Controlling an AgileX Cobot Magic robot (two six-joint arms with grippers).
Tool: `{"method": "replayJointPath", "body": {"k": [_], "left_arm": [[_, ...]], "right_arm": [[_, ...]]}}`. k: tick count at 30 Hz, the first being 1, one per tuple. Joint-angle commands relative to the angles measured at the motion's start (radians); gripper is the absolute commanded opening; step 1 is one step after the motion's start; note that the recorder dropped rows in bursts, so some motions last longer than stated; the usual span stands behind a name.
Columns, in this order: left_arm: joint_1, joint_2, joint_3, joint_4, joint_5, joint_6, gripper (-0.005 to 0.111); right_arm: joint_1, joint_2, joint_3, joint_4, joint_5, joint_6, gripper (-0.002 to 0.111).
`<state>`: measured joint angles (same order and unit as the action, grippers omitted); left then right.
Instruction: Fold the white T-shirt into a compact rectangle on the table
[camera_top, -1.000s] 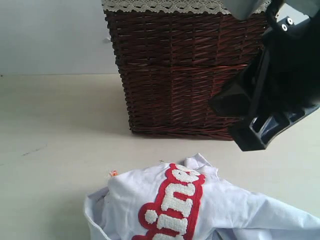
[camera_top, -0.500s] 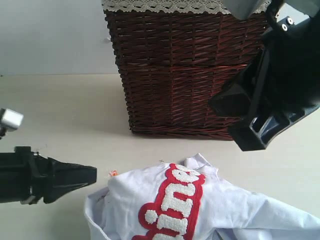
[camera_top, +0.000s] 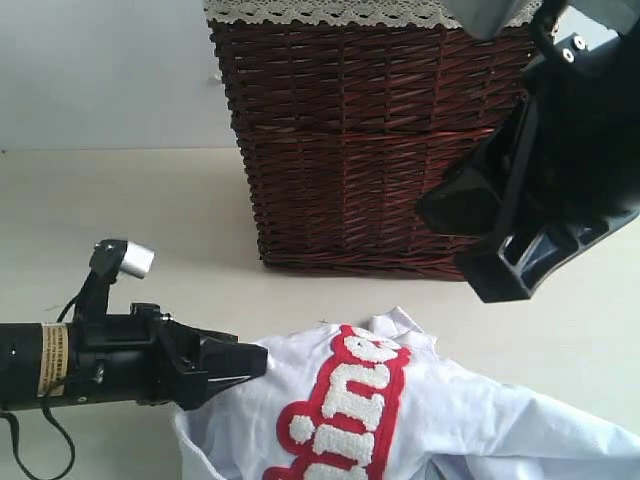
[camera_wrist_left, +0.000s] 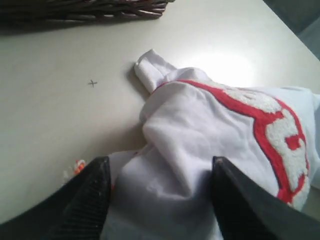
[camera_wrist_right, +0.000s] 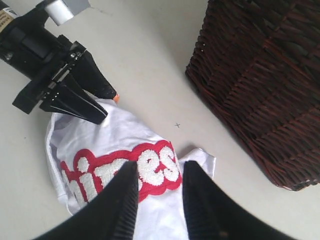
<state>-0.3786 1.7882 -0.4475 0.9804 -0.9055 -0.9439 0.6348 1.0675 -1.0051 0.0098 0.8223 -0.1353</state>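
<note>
**Left arm has reached the shirt; both grippers open, nothing held**

Change from earlier frames: a second ago the left arm was out of the exterior view. Half a second ago its tip stood on the left, short of the cloth. The left gripper (camera_top: 262, 360) has now moved right, and its tip overlaps the near left edge of the white T-shirt (camera_top: 450, 420). The small orange tag (camera_wrist_left: 77, 167), seen earlier in the exterior view, is now covered there by the gripper. It shows only in the wrist views. The right gripper (camera_top: 460, 245) and the heap of cloth have not visibly shifted.

Left gripper: its jaws stand wide apart on either side of a raised fold of the shirt. One ribbed black finger (camera_wrist_left: 95, 192) lies just beside the tag. Contact with the cloth cannot be confirmed, and nothing is clamped.

Right gripper: its two dark fingers are apart and grip nothing. It hangs above the shirt, in front of the basket (camera_top: 370, 150).

Materials and shape: the shirt is soft, creased white cotton. It lies in a rumpled mound on the table (camera_top: 120, 220), just in front of the basket, with one folded corner pointing toward it. Fuzzy white lettering (camera_top: 350, 400) outlined in red runs across the top of the mound. The table is pale, matte and flat, with a small dark cross-shaped mark. The basket is dark brown woven wicker with a white lace trim (camera_top: 330, 12) at the rim.
</note>
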Motion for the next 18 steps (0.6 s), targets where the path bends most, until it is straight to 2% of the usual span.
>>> {"method": "replayJointPath", "body": {"k": [1,3,5,7,11,18], "left_arm": [[-0.004,0.046,-0.006,-0.011,0.062,-0.003,0.058],[-0.004,0.061,-0.006,-0.001,0.066,-0.009,0.058],[-0.004,0.066,-0.006,0.024,0.031,-0.034,0.053],[-0.004,0.066,-0.006,0.058,-0.032,-0.036,0.04],[-0.004,0.052,-0.01,0.116,-0.1,-0.036,0.0],[0.01,-0.008,-0.048,0.147,-0.094,-0.155,0.0]], "right_arm": [[0.0,-0.007,0.001,0.002,-0.005,0.0,0.03],[0.0,-0.007,0.001,0.002,-0.005,0.0,0.03],[0.0,-0.007,0.001,0.007,-0.005,0.0,0.03],[0.0,-0.007,0.001,0.01,-0.005,0.0,0.03],[0.0,-0.007,0.001,0.01,-0.005,0.0,0.03],[0.0,-0.007,0.001,0.01,-0.005,-0.013,0.03]]}}
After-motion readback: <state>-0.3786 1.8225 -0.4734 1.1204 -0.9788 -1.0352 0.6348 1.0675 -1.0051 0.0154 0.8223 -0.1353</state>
